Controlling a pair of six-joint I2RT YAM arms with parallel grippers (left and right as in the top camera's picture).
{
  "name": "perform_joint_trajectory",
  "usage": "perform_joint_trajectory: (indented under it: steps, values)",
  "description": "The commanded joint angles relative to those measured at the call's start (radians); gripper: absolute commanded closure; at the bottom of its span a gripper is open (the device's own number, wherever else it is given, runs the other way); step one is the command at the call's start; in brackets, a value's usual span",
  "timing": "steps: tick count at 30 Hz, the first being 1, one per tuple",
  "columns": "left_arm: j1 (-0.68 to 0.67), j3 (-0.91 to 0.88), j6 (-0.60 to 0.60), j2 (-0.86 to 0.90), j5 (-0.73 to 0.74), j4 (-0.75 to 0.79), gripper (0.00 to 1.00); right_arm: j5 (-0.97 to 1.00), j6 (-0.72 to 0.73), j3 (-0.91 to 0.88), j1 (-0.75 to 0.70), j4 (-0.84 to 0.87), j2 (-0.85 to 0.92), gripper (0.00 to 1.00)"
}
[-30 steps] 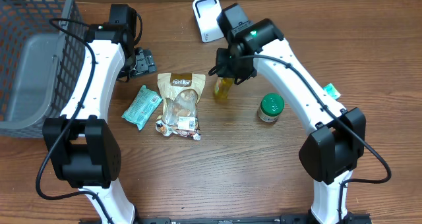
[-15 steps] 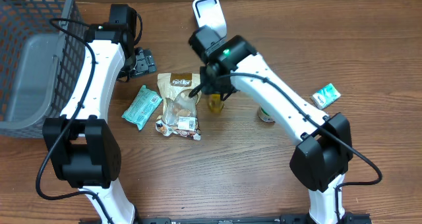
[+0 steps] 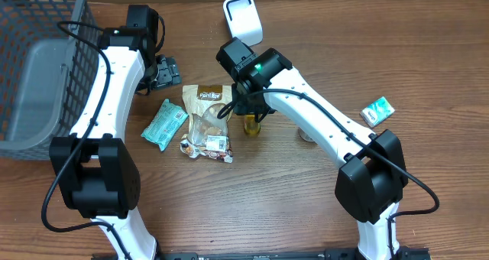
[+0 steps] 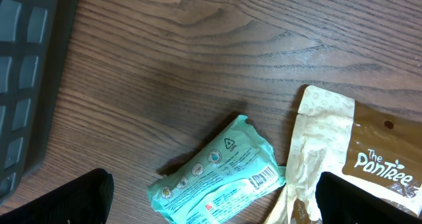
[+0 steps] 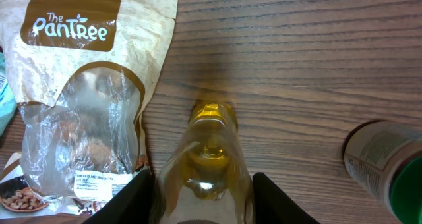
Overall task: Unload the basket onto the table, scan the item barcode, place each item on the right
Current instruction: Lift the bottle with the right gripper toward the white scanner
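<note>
Clamped between the fingers of the right gripper [image 5: 201, 196]: a clear bottle of yellow liquid [image 5: 210, 151], upright over the brown wooden table [image 3: 306, 206].

Seen from overhead at mid-table, just right of a cream-and-brown snack pouch with a clear window [image 3: 208, 116], and in front of the white upright scanner [image 3: 242, 19] but well apart from it; black pads against both flanks of the bottle in the right wrist view, jaws set to its width; touching the wood or just above it, impossible to tell; near its right side, a green-lidded jar [image 5: 389, 171]; left gripper [image 3: 163, 71] spread wide and holding nothing, poised at the far left near a grey mesh basket [image 3: 38, 69]; in front of it a teal foil packet [image 4: 221, 178], just beside the pouch; a second small teal packet [image 3: 378, 111] at the far right.
</note>
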Motion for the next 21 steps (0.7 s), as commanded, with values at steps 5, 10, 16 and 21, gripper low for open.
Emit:
perform_joint_trajectory:
  steps: [5, 10, 16, 21]
  values:
    - [-0.001, 0.019, 0.015, 0.008, -0.013, 0.000, 0.00, 0.016, 0.004, -0.002, -0.005, 0.005, -0.043, 0.44]
    - [-0.001, 0.019, 0.015, 0.008, -0.013, 0.000, 0.00, 0.016, 0.004, -0.002, -0.005, 0.003, -0.043, 0.32]
    - [-0.001, 0.019, 0.015, 0.008, -0.013, 0.000, 0.00, 0.016, 0.003, -0.002, -0.005, 0.002, -0.043, 0.20]
    - [-0.001, 0.019, 0.015, 0.008, -0.013, 0.000, 0.00, 0.016, 0.003, 0.002, -0.005, 0.000, -0.044, 0.08]
